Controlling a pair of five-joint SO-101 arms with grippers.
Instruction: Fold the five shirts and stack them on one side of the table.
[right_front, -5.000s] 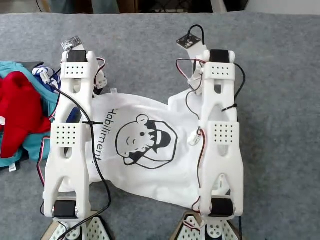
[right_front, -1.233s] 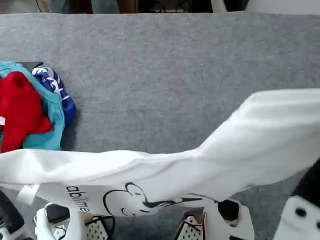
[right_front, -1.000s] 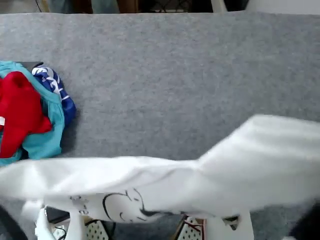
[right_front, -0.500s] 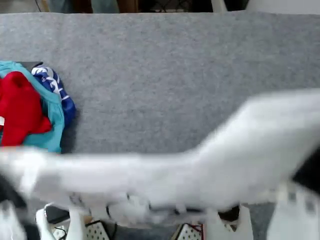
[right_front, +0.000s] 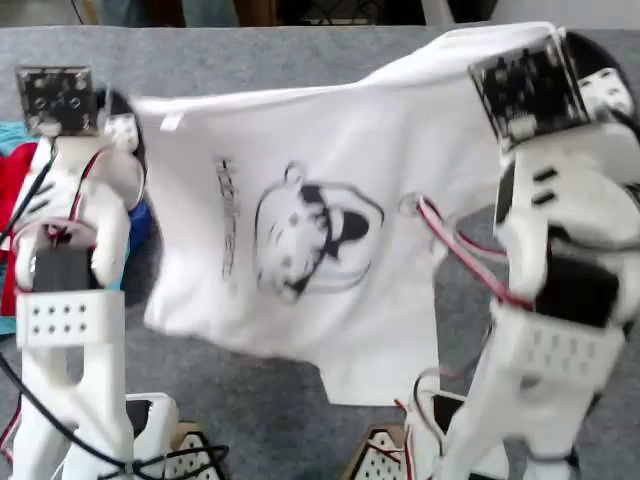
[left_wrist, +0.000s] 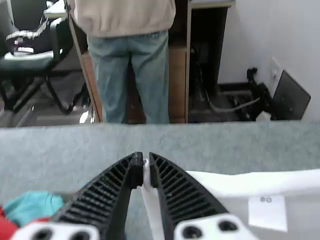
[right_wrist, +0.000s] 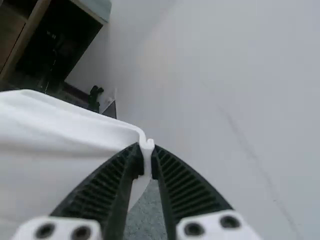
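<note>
A white shirt is held spread out above the grey felt-covered table, its printed side turned up towards the high camera. A dark cartoon face inside a rounded outline is printed at the middle of the chest, and a line of dark lettering runs alongside it. A small white label is sewn near the hem; tiny marks can be seen on it but cannot be made out. The left gripper is clamped on one upper edge of the shirt, with a fold of white cloth pinched between its nearly closed jaws, and the right gripper is clamped in the same way on the opposite upper edge. Whether the lower edge touches the table cannot be told. At the left side of the table a pile of teal cloth and red cloth is seen, with a blue garment beside it, partly hidden by the left arm. Beyond the table a wooden cabinet, an office chair and a white wall are seen. Five seconds ago the shirt lay flat on the table under both arms; about a second ago it was bunched in a narrow band near the bases, and it has since been raised and opened out. The pile has been left in place.
</note>
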